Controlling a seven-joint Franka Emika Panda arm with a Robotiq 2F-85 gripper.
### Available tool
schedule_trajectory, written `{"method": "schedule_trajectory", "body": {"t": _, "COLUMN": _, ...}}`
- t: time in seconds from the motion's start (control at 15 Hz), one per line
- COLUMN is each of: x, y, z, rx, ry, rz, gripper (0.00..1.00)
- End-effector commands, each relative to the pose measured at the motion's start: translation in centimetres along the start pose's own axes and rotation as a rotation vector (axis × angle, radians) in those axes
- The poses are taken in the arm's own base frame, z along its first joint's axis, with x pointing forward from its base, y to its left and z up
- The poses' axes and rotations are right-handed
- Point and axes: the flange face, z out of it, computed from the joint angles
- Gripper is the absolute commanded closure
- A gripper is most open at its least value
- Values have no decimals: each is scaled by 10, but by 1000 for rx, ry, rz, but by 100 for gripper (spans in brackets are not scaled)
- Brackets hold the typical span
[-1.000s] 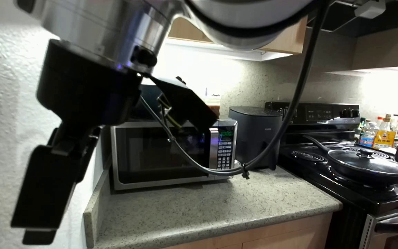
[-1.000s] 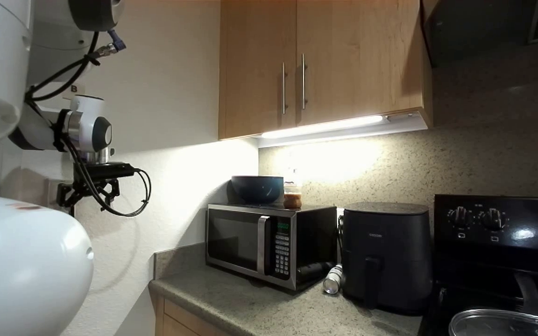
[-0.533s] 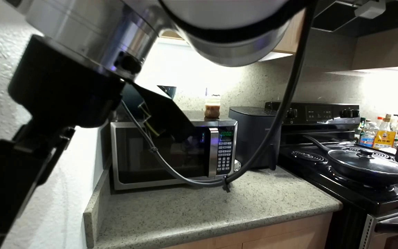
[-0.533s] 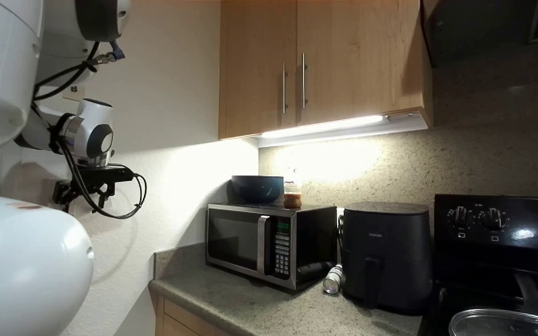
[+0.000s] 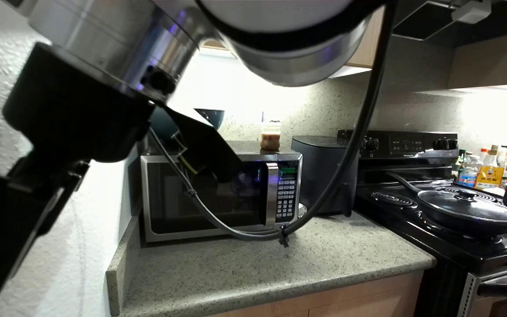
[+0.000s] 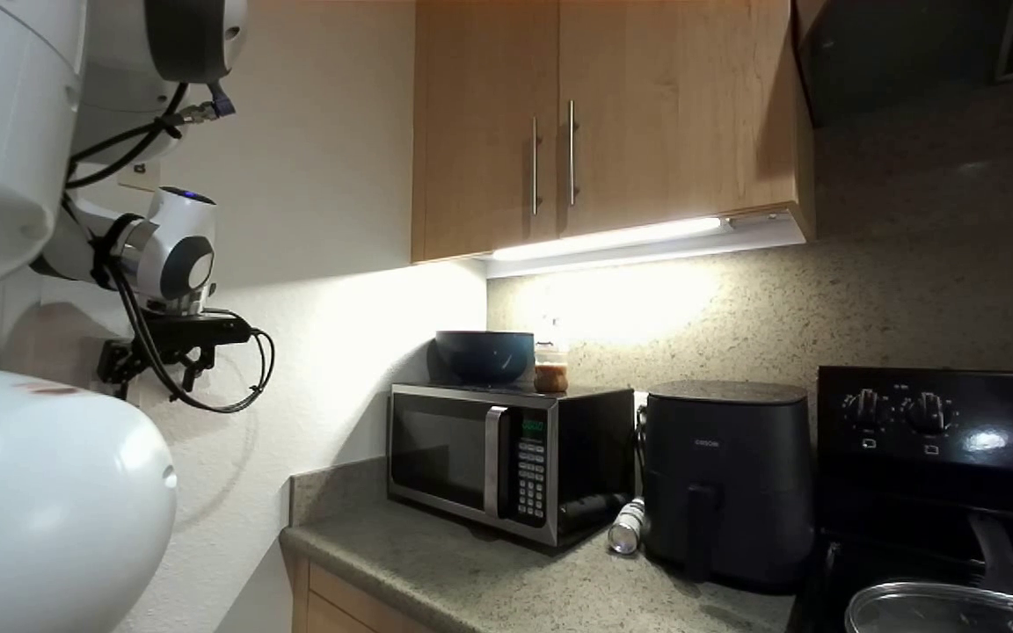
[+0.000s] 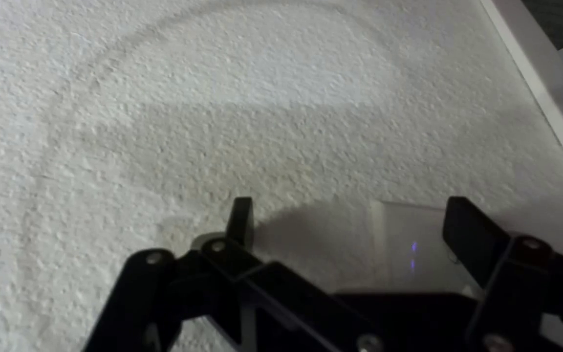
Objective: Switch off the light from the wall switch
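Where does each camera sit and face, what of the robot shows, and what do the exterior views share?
Wrist view: mounted behind the open gripper, which shows along the bottom, partly hiding a pale wall plate; faces the textured wall.
In an exterior view: close to the arm, facing counter and stove; the left edge crops the gripper.
In an exterior view: seemingly beside the arm, which fills the left side, facing cabinet and microwave.
Both exterior views share microwave, counter, stove, air fryer.

It's a rough, matt wall here, a smooth, faintly shiny wall plate, a dull-finished gripper, a glossy arm casing, and look, gleaming metal on the microwave handle, grained wood on the cabinet, stone-like countertop and a slick, glossy stove!
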Motion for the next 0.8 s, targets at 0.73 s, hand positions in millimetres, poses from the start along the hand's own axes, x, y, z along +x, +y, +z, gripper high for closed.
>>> {"method": "schedule_trajectory", "body": {"t": 0.73, "x": -5, "y": -7, "z": -10, "rx": -97, "ry": 79, "rz": -35, "gripper": 0}}
